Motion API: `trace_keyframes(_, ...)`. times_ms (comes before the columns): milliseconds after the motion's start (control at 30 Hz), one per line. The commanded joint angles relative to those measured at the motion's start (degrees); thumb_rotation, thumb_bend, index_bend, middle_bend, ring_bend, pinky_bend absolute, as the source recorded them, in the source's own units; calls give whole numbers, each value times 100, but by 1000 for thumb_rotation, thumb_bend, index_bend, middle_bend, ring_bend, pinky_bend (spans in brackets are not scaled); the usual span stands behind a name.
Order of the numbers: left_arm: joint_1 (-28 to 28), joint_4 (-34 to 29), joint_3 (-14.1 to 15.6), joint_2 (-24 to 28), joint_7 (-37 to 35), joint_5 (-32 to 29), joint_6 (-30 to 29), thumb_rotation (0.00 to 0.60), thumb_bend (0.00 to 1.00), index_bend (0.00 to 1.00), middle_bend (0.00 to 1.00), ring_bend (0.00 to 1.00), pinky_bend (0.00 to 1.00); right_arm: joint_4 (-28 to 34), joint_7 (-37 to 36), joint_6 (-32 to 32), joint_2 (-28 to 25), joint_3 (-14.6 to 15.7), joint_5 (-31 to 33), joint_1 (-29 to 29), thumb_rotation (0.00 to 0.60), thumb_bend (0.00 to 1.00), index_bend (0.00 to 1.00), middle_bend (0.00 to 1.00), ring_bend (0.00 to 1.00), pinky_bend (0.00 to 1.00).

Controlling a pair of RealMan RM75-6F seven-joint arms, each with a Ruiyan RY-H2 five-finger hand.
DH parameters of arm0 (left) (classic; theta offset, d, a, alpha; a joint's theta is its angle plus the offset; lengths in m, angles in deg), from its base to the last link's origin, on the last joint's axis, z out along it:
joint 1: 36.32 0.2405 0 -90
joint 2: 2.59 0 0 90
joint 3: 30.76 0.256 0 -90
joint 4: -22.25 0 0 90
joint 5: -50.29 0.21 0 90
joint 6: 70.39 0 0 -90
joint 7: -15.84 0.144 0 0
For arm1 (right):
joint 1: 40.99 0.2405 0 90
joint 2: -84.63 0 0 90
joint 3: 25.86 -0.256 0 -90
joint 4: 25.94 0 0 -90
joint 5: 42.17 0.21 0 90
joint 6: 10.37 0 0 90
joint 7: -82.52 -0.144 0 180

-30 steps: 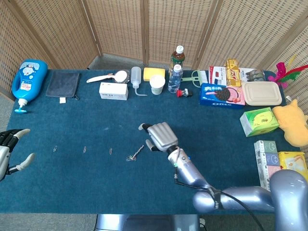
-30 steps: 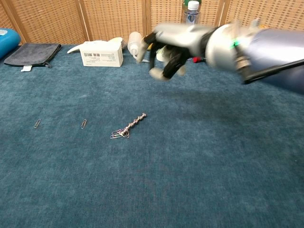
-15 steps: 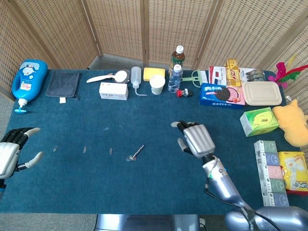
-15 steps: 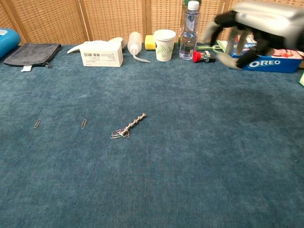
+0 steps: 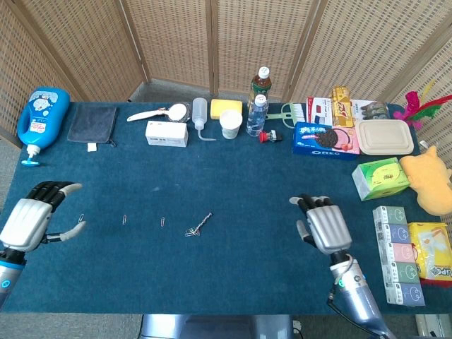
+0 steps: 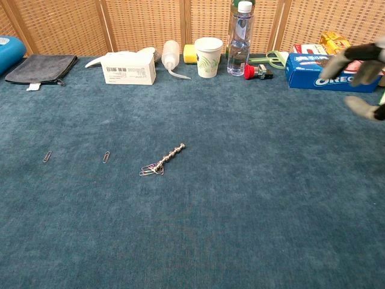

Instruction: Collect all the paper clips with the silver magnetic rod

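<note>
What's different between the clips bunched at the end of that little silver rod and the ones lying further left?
The bunched clips overlap in a tangle touching the rod; the loose clips lie singly, apart from each other and from the rod. The bunch sits nearer the table's middle; the loose ones trail toward the left hand. All are small wire clips lying flat on the blue cloth, and neither hand touches any.
</note>
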Motion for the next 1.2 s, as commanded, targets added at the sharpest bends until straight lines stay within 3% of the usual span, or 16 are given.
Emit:
trace_keyframes(33,-230,86,-16,-54,9,117,235,263,378,185,209,186,146,-16,-96,-66,-111,-31,-13,-146,600,510,293,304,336,309)
trace_keyframes(267,-920,230,-153,-207,173,270,911,362,389,145,209,186,146,-23,-243,-147,-350,-183,14,-430,600,510,294,306,336,311)
trace_keyframes(767,-2328,343,-432,-624,441,255,2263,375,387,145,151,129,145,-25,-488,-141,-621,-438,39,-856,600,510,296,307,336,323)
trace_keyframes(867,-2644,372,-466,-749,673,203,2635,446,392,142,132,110,146,-19,-517,-126,-665,-484,21,-914,600,510,296,307,336,324)
trace_keyframes(967,-2885,408,-493,-861,896,169,2862,575,431,150,110,89,145,-23,-556,-117,-687,-526,-5,-971,600,510,296,307,336,325)
trace_keyframes(1200,-3306,549,-507,-1141,1271,155,3179,600,484,192,77,64,145,-54,-632,-95,-711,-592,-44,-1082,600,510,297,307,336,327)
